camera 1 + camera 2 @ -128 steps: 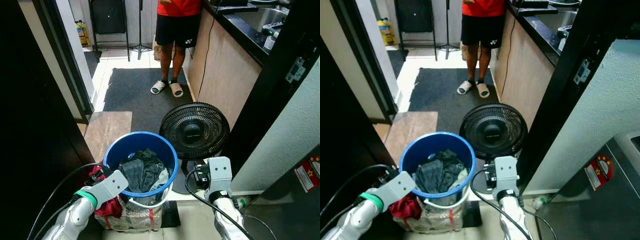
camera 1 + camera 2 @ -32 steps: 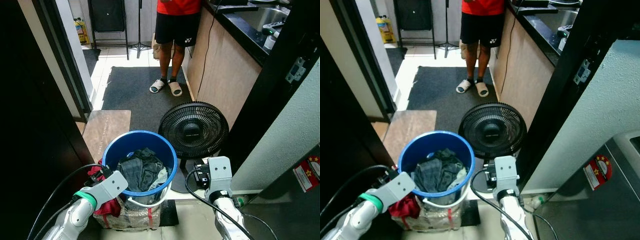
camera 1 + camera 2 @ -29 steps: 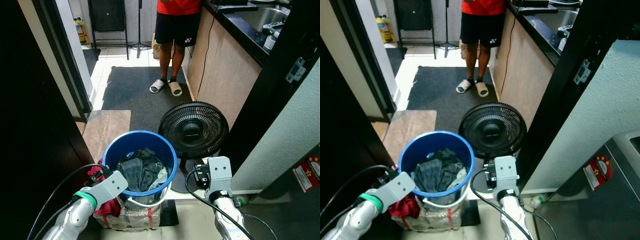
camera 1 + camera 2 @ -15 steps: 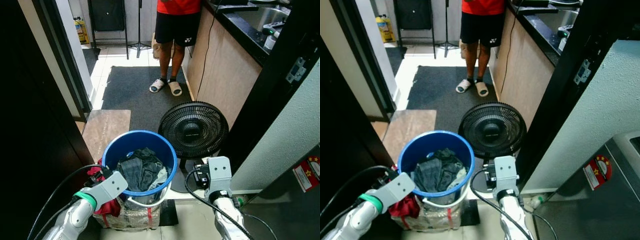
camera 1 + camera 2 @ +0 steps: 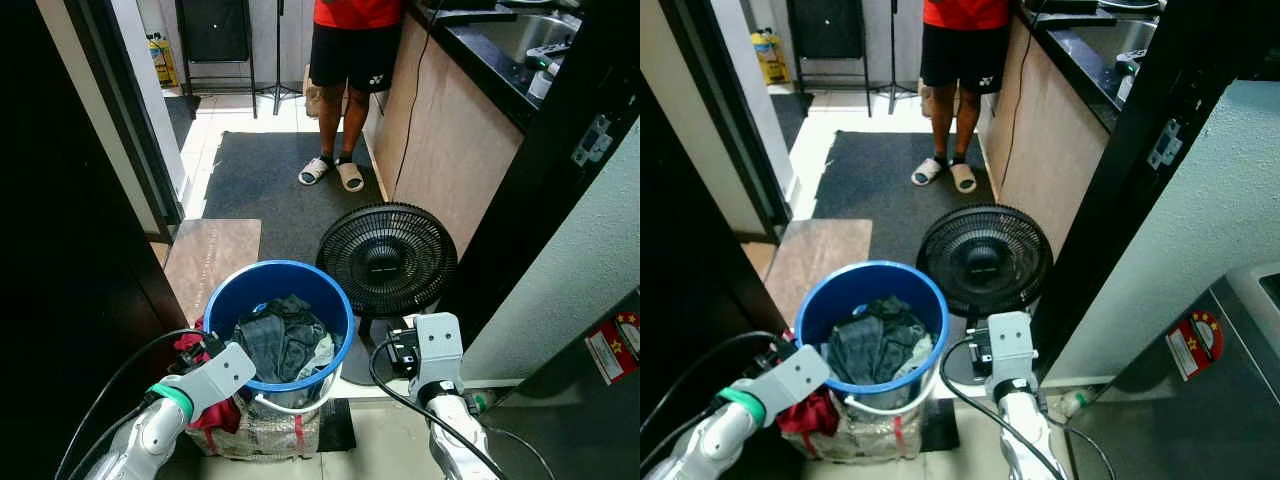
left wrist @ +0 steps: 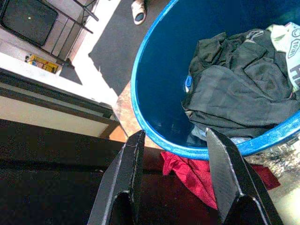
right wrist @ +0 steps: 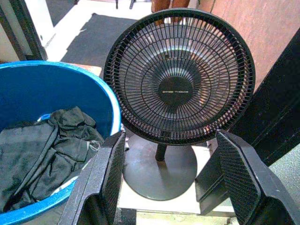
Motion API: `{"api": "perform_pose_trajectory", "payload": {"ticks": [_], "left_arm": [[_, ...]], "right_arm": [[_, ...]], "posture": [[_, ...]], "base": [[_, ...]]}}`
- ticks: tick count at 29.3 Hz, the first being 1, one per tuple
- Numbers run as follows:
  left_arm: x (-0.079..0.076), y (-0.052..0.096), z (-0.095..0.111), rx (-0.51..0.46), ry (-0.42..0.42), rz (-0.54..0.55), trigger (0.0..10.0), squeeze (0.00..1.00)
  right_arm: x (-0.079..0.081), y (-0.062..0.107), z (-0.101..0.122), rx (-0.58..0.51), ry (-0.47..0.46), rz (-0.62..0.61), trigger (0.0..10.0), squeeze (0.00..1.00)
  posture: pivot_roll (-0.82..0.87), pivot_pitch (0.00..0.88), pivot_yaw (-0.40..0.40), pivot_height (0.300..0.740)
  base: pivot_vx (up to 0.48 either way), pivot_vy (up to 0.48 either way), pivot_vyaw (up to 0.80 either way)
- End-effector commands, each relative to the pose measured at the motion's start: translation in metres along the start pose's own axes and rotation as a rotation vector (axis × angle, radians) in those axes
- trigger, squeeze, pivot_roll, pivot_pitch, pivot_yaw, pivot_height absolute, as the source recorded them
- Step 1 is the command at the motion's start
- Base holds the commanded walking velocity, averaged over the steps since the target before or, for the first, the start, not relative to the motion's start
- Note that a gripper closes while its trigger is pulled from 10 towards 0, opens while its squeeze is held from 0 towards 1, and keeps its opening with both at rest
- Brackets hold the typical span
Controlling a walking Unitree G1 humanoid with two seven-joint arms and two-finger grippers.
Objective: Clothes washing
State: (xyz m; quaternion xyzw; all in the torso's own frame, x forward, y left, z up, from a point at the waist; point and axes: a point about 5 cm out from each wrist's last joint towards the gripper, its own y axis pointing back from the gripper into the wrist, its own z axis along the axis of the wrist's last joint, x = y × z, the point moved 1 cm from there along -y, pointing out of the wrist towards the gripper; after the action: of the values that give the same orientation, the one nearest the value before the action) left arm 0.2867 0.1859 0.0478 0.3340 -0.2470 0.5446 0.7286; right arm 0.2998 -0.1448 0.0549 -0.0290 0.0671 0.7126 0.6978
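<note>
A blue bucket [image 5: 221, 294] stands on a wrapped box just ahead, holding dark grey clothes [image 5: 284, 338] and a white printed piece. A red cloth [image 5: 212, 414] hangs below its near left side. My left gripper [image 6: 176, 187] is open beside the bucket's near rim, with the rim [image 6: 140, 117] and the red cloth [image 6: 187, 171] between its black fingers [image 6: 124, 180]. My right gripper [image 7: 171, 187] is open and holds nothing. It hovers low to the right of the bucket and faces the fan.
A black floor fan [image 5: 388, 262] stands right of the bucket. A person [image 5: 345, 60] in red top and sandals stands on a dark mat [image 5: 260, 180]. A wooden counter [image 5: 450, 140] and black door frame [image 5: 540, 170] are on the right, a dark door [image 5: 70, 300] on the left.
</note>
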Motion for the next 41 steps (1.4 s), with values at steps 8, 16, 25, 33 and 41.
{"api": "perform_pose_trajectory", "payload": {"ticks": [8, 16, 25, 33, 41], "left_arm": [[-0.0024, 0.0032, -0.0032, 0.009, 0.0, -0.015, 10.0, 0.0], [-0.002, 0.003, -0.0031, 0.009, 0.0, -0.015, 10.0, 0.0], [-0.0018, 0.0028, -0.0031, 0.009, 0.0, -0.015, 10.0, 0.0], [-0.0018, 0.002, -0.0027, 0.009, 0.0, -0.015, 10.0, 0.0], [-0.002, 0.0017, -0.0023, 0.009, 0.0, -0.015, 10.0, 0.0]], "right_arm": [[0.0016, 0.0022, -0.0053, 0.025, 0.0, 0.006, 10.0, 0.0], [0.0017, 0.0021, -0.0052, 0.025, -0.001, 0.004, 10.0, 0.0], [0.0018, 0.0024, -0.0053, 0.025, -0.002, 0.003, 10.0, 0.0], [0.0018, 0.0018, -0.0047, 0.023, -0.003, 0.003, 10.0, 0.0], [0.0018, 0.0017, -0.0047, 0.024, -0.001, 0.003, 10.0, 0.0]], "posture": [[0.0, 0.061, 0.056, 0.74], [0.0, 0.063, 0.06, 0.74], [0.0, 0.063, 0.059, 0.74], [0.0, 0.062, 0.056, 0.74], [0.0, 0.063, 0.055, 0.74]], "base": [[0.0, 0.0, 0.0], [0.0, 0.0, 0.0], [0.0, 0.0, 0.0], [0.0, 0.0, 0.0], [0.0, 0.0, 0.0]]}}
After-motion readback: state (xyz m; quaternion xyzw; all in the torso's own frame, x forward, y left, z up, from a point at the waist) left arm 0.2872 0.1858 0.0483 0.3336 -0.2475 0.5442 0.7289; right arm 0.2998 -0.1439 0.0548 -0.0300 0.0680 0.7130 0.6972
